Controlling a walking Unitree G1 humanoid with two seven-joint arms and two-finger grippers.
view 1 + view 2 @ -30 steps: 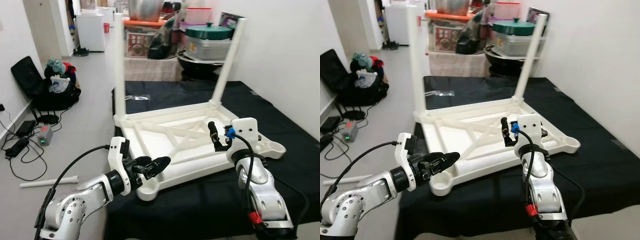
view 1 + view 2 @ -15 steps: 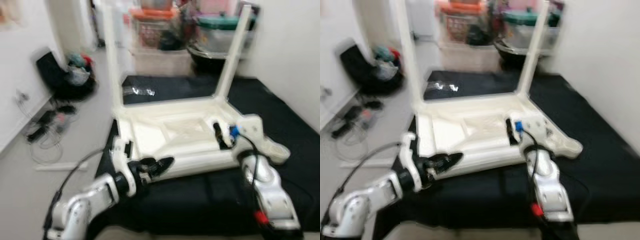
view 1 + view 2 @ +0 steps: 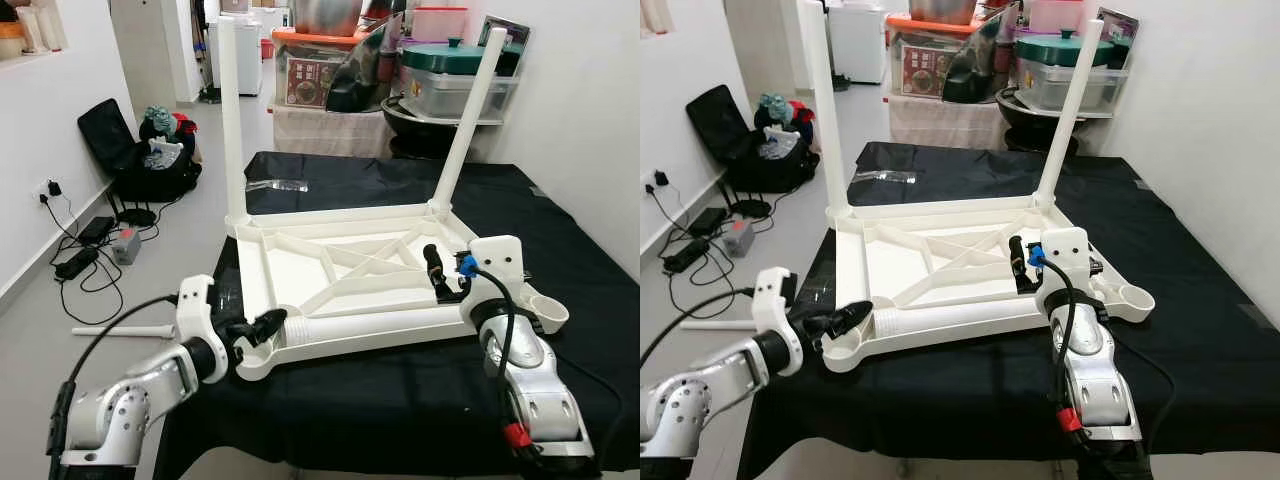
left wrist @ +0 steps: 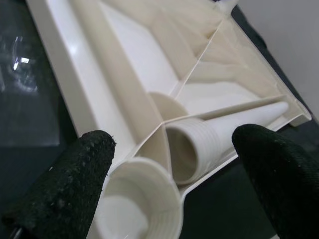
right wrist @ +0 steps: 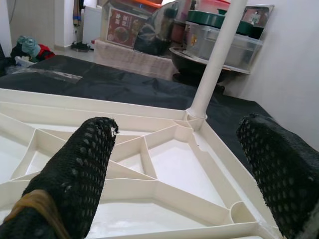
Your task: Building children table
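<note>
- White plastic children's table, flipped upside down on a black cloth covering a platform; sits toward the cloth's left and middle, near-left corner close to the cloth's near-left edge.
- Underside faces up: ribbed frame with diagonal braces, raised rim all round.
- Two legs screwed in at the far corners, standing upright: far-left leg, far-right leg.
- Third loose leg lies flat inside the near rim, threaded end pointing to the near-left corner.
- Near-left socket is an open round cup, nothing in it; near-right socket likewise open.
- My left gripper is at the near-left corner; fingers spread wide, one each side of the socket and the leg's threaded end, holding nothing.
- My right gripper is over the table's right side, near the near-right corner; fingers wide apart, nothing between them.
- Another white leg lies on the floor left of the platform.
- Clutter behind: stacked containers, a black bag, cables.
</note>
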